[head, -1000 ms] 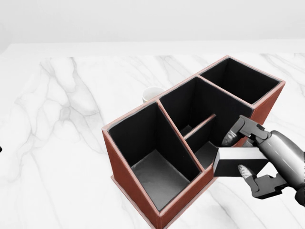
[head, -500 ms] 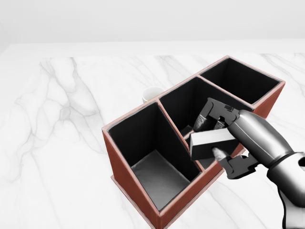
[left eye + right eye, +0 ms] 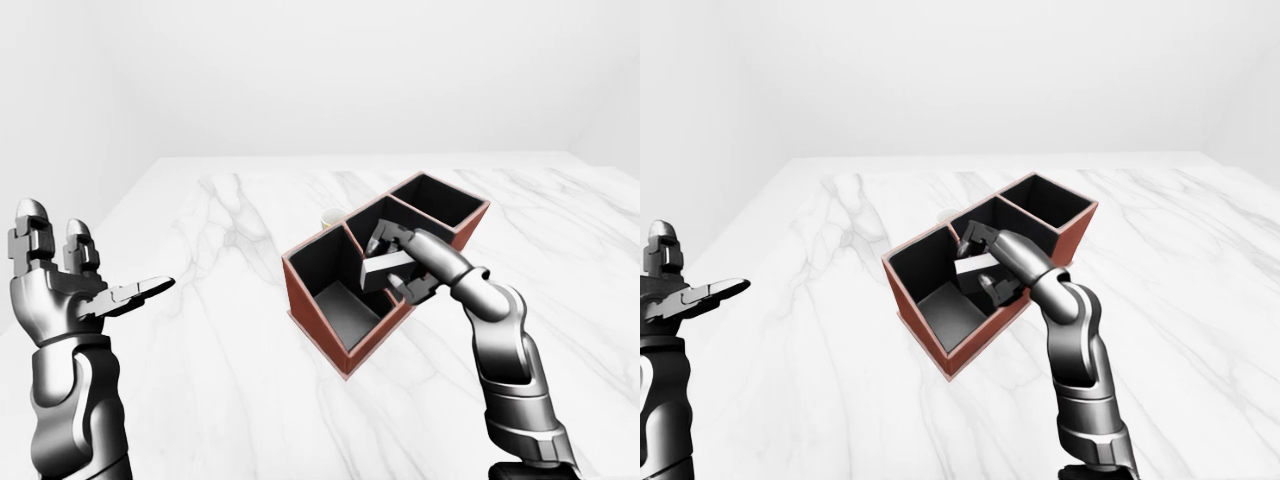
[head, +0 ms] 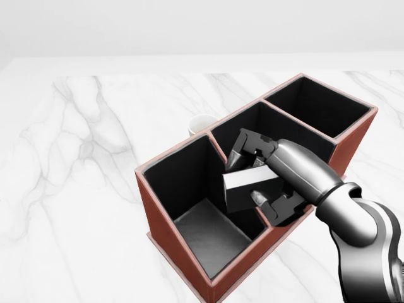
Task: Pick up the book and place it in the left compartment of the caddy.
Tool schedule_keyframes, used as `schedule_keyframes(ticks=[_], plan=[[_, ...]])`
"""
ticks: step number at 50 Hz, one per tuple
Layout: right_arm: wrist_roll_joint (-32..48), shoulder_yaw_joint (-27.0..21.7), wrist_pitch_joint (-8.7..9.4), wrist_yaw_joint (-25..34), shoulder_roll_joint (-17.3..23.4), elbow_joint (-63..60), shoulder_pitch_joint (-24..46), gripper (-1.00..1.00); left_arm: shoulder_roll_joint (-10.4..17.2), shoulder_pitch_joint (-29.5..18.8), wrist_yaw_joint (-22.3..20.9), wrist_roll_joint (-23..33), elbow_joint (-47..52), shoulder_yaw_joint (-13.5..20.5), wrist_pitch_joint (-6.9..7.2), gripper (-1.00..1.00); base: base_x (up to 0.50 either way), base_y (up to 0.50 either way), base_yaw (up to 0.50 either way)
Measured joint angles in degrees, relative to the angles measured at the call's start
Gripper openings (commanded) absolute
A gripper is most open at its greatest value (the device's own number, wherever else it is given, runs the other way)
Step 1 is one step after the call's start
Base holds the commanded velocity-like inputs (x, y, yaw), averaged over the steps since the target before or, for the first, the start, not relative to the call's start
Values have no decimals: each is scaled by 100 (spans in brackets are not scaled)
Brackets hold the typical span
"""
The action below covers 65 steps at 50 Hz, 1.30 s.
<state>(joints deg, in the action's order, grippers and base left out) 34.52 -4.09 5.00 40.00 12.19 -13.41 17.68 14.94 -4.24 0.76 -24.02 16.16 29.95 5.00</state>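
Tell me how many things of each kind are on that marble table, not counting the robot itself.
Caddy: 1, reddish-brown with dark compartments
Book: 1, held in the right robot hand over the caddy
Cup: 1, white, partly hidden behind the caddy
Total: 3

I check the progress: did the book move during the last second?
Yes. In the head view, the book went left with the right hand, from the caddy's front edge to above the left compartment's divider.

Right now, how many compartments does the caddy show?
4 in the caddy, head view: large left one, where the right hand holds the book; two small middle ones split by a divider, partly hidden; right one.
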Motion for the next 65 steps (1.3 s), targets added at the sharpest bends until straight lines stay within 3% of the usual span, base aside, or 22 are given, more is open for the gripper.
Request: schedule_keyframes(ticks=[65], plan=[[-159, 558, 0, -553, -596, 2224, 496, -100, 4, 12, -30, -49, 86, 38, 0, 100, 0, 0, 0]])
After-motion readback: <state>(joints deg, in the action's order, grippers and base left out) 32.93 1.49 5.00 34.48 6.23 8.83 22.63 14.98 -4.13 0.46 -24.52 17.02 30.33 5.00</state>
